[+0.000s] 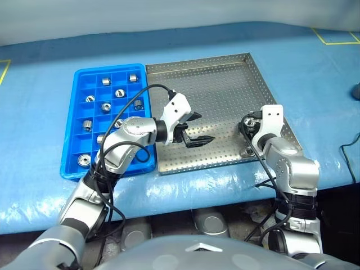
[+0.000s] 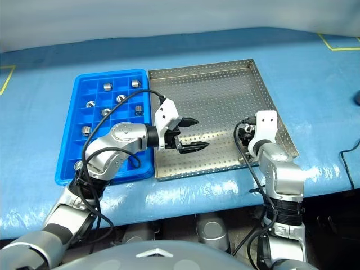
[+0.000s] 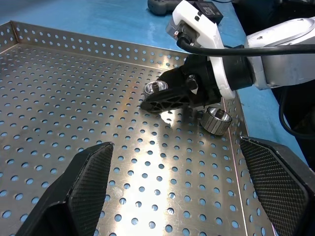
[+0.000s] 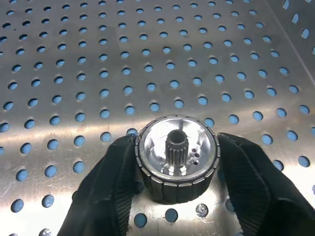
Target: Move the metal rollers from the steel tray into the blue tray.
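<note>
The steel tray (image 1: 219, 84) lies on the blue table cover, with the blue tray (image 1: 107, 70) against its left side. My right gripper (image 1: 249, 121) is low at the steel tray's right edge, shut on a metal roller (image 4: 177, 157) that rests on the perforated floor. A second roller (image 3: 215, 120) lies loose just beside it, near the tray's front right corner. My left gripper (image 1: 201, 128) hovers open over the front left part of the steel tray, nothing between its fingers. Several rollers (image 1: 119, 93) sit in the blue tray's compartments.
The table's front edge runs close below both trays. A dark object (image 1: 355, 90) sits at the far right, and a black cable (image 1: 350, 154) hangs there. Yellow tape lines (image 1: 332, 39) mark the cover at the back right.
</note>
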